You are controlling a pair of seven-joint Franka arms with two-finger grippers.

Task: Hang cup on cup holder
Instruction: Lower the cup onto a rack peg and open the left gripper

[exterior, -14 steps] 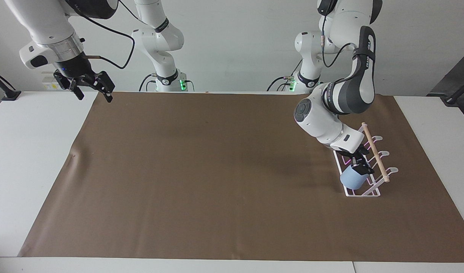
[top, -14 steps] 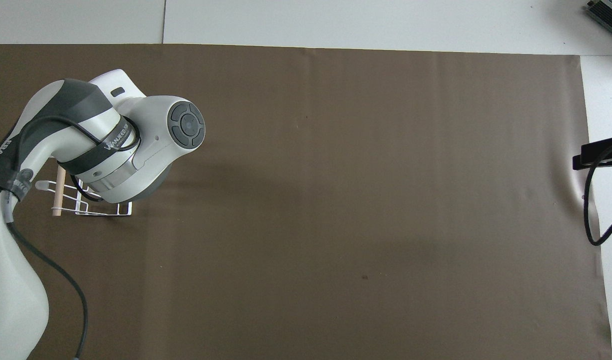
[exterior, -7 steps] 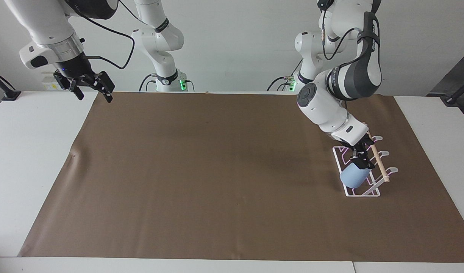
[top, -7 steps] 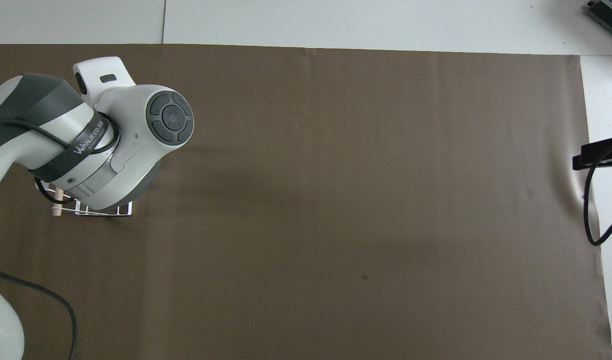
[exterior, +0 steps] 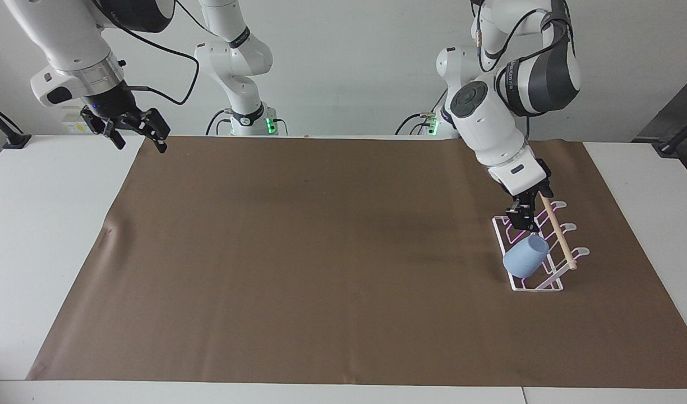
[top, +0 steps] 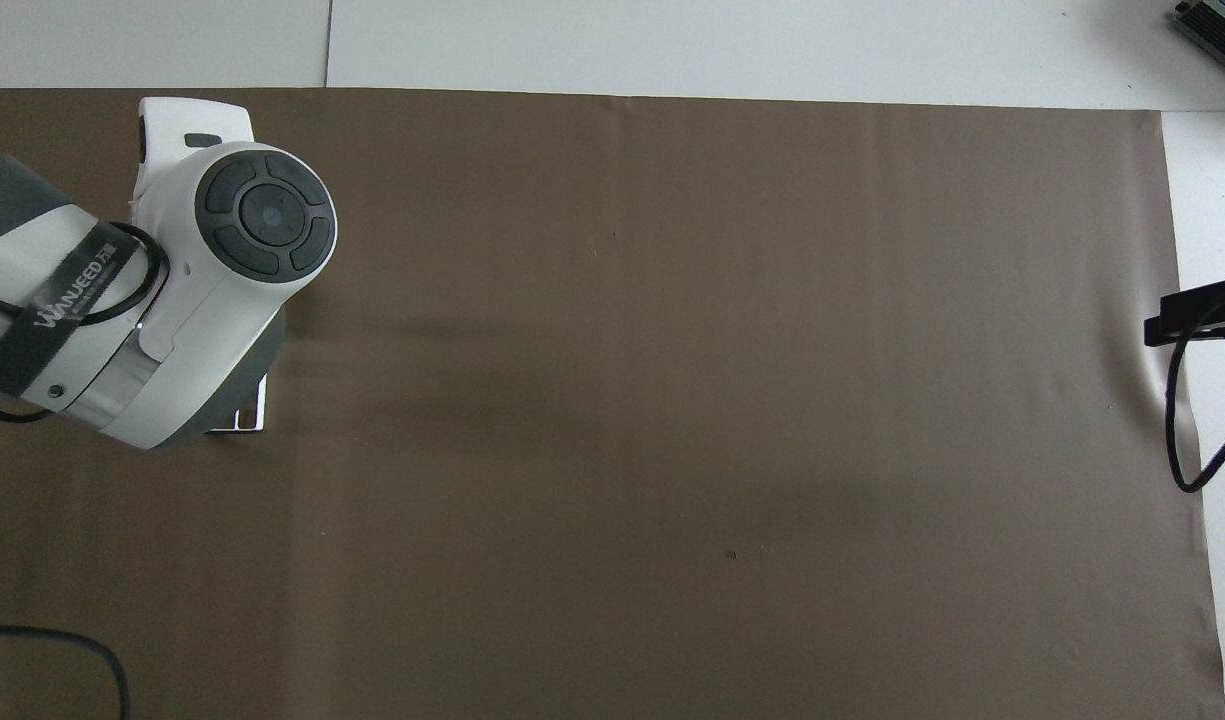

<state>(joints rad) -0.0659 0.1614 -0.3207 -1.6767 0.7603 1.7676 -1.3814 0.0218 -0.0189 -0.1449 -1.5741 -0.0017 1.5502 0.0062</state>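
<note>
The light blue cup [exterior: 525, 256] hangs tilted on a prong of the white wire cup holder [exterior: 536, 288], toward the left arm's end of the table. The holder's wooden dowel [exterior: 556, 231] runs beside the cup. My left gripper [exterior: 524, 220] is open and empty, raised just above the cup and apart from it. In the overhead view the left arm hides the cup, and only a corner of the holder [top: 248, 420] shows. My right gripper [exterior: 137, 133] waits open and empty, up over the mat's edge at the right arm's end.
A brown mat [exterior: 321, 252] covers most of the white table [exterior: 40, 224]. The right arm's cable [top: 1187, 420] hangs over the mat's edge at the right arm's end.
My left gripper has let go of the cup and risen up off it. The cup stays hanging on the holder. The right arm has not moved.
</note>
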